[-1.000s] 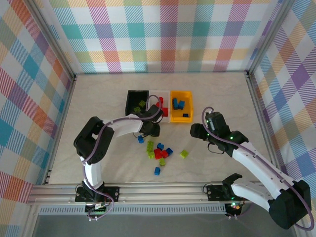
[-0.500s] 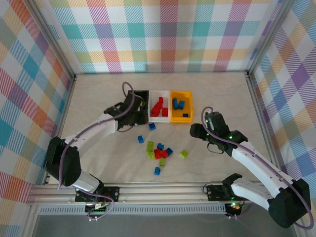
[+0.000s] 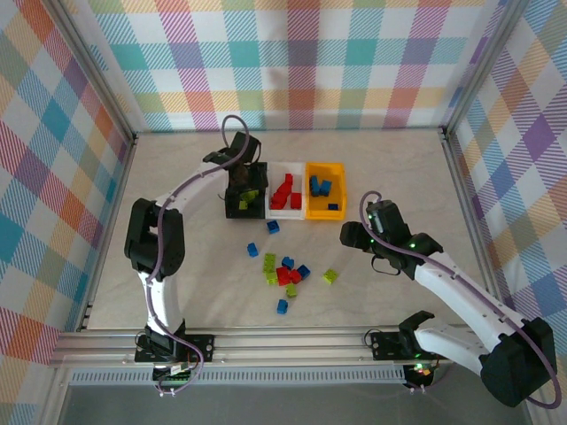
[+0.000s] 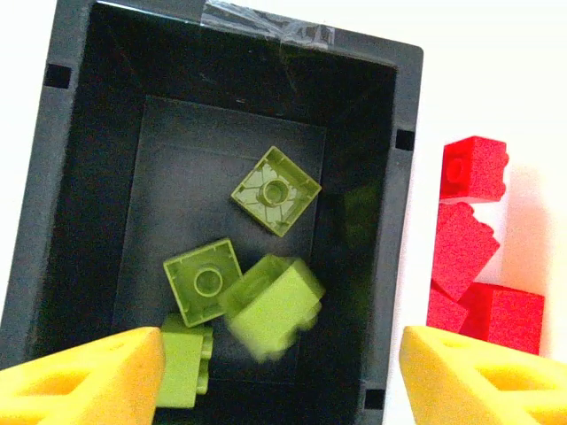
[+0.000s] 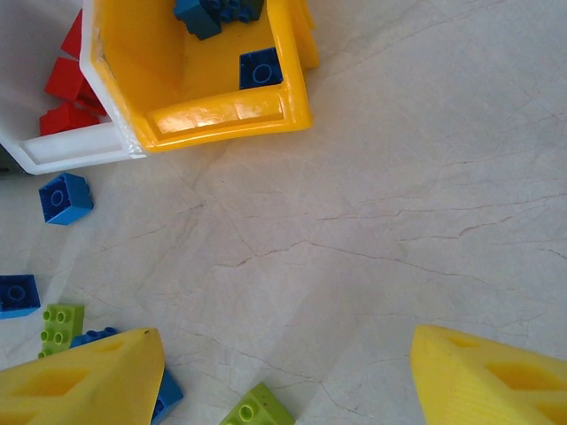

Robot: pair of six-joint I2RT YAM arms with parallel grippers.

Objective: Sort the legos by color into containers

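My left gripper [image 4: 282,381] hangs open over the black container [image 4: 80,177]. A lime green lego [image 4: 273,305], blurred, is loose below its fingers, over three green ones on the bin floor. The white container [image 3: 286,214] holds red legos [image 4: 474,168]. The orange-yellow container [image 3: 324,213] holds blue legos [image 5: 260,68]. Loose legos of all three colours [image 3: 283,273] lie clustered on the table in front of the bins. My right gripper [image 5: 283,381] stands open over bare table right of that cluster, with a green lego [image 5: 257,409] at its near edge.
Single blue legos lie at the table's middle [image 3: 273,227], further left [image 3: 252,251] and nearer the front [image 3: 282,306]; a green lego [image 3: 330,276] lies right of the cluster. Metal frame posts and checked walls close in the table on three sides.
My left arm swung from the loose pile up to the black container, then opened and let go of a green lego. The right arm has hardly moved.
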